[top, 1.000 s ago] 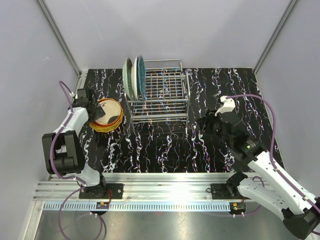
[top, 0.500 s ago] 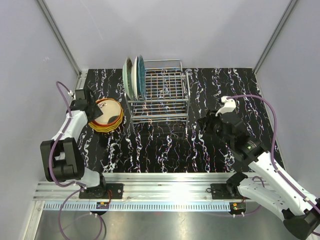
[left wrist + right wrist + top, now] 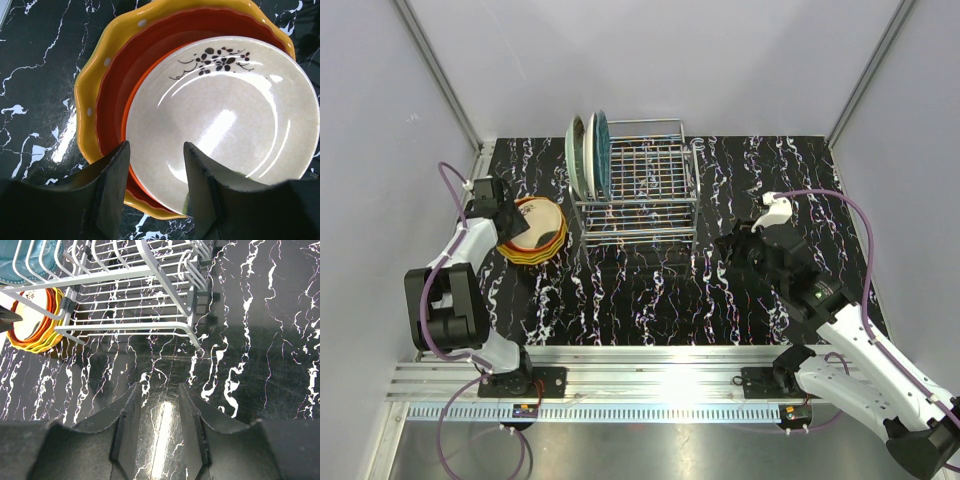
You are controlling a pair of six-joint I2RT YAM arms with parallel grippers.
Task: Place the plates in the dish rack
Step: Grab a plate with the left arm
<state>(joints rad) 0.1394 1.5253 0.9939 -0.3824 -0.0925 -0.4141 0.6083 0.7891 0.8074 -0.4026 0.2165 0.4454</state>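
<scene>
Precariously placed: the left hand (image 3: 156,150) stood half-spread astride the near rim of the cream plate (image 3: 225,120) (the one with the black flower sprig), one finger outside its edge and one over its face. Whether the fingers were biting on the rim could not be told.

The cream plate topped a stack lying just off the left end of the dish rack (image 3: 645,170). It nested in a red-orange plate (image 3: 117,95), which sat on a yellow dotted plate (image 3: 95,75). A mint plate (image 3: 577,158) and a teal plate (image 3: 600,152) stood upright in the slots at the rack's left end, and the wire to their right was bare. The right hand (image 3: 159,390) hung spread and empty over the table (image 3: 650,290), off the rack's front right corner.

The likeliest trouble was the grip. A narrow pinch on a glossy, smooth rim could let the plate slide out once it left the stack. A finger set too far out could also catch the red-orange rim, lifting two plates together or skidding the stack away from the rack. Turning the plate upright would hang its whole weight from one edge, so it might swing. The free slot beside the teal plate was close, and a crooked approach risked a knock against that plate or the wires.
</scene>
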